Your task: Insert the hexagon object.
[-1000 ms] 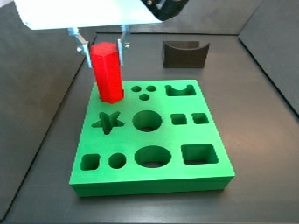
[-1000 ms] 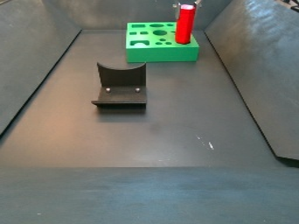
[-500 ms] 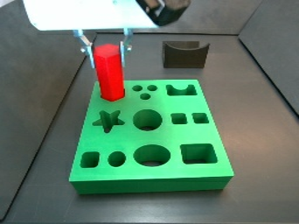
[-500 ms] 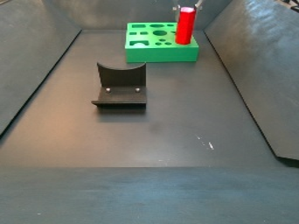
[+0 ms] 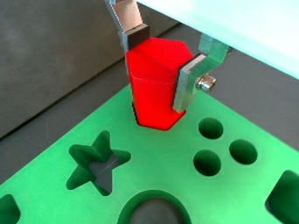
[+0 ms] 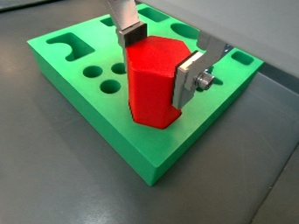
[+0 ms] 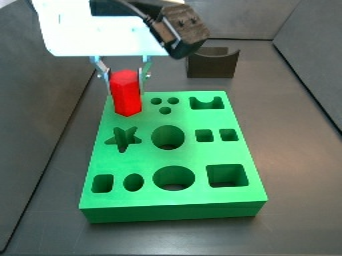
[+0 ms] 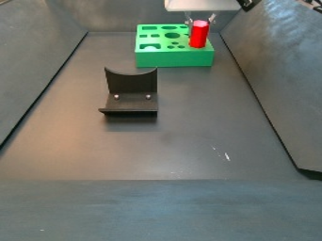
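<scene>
The bright red hexagon object [image 5: 152,96] stands upright with its lower end in the hexagonal hole at a far corner of the green board [image 5: 239,188]. The gripper [image 5: 162,59] is shut on the prism's upper part, one silver finger on each side. Both show again in a wrist view, the prism [image 6: 149,92] and the gripper [image 6: 160,58]. In a side view the prism [image 7: 126,92] rises only a short way above the board [image 7: 140,160], under the gripper [image 7: 123,70]. It also shows in a side view [image 8: 199,34] at the board's [image 8: 176,58] right end.
The board carries several other holes, among them a star [image 7: 126,138] and a large round one [image 7: 170,137]. The dark fixture [image 8: 128,92] stands on the floor apart from the board, and behind it in a side view [image 7: 211,62]. Dark walls enclose the floor.
The gripper has moved down with the hexagon object. The prism has sunk into the hole and shows less height above the board.
</scene>
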